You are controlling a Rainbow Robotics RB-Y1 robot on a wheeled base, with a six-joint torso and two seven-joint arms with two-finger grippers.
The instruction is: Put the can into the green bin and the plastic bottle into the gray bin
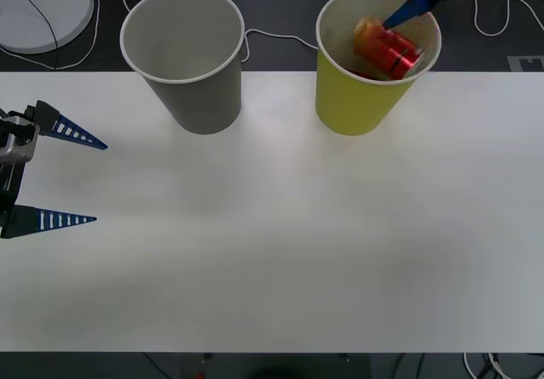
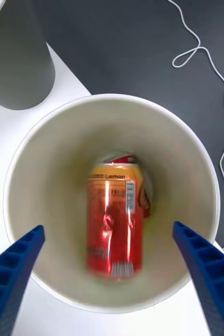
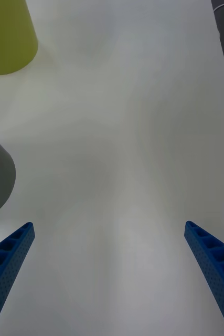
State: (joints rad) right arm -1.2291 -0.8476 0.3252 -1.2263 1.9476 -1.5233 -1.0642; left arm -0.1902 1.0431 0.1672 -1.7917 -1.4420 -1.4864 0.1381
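While can (image 2: 114, 220) lies inside green bin (image 1: 344, 107), right pincer (image 2: 109, 273) gapes above; left pincer (image 1: 85, 181) apart.

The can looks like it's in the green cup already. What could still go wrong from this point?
1. The right gripper hangs open over the green bin, one finger reaching past the rim; a sideways retreat could catch it and tip the light paper cup.
2. The can lies tilted against the wall, so a knock might topple the cup.
3. The gray bin stands close by and could be bumped. The left gripper waits open at the table's left edge.
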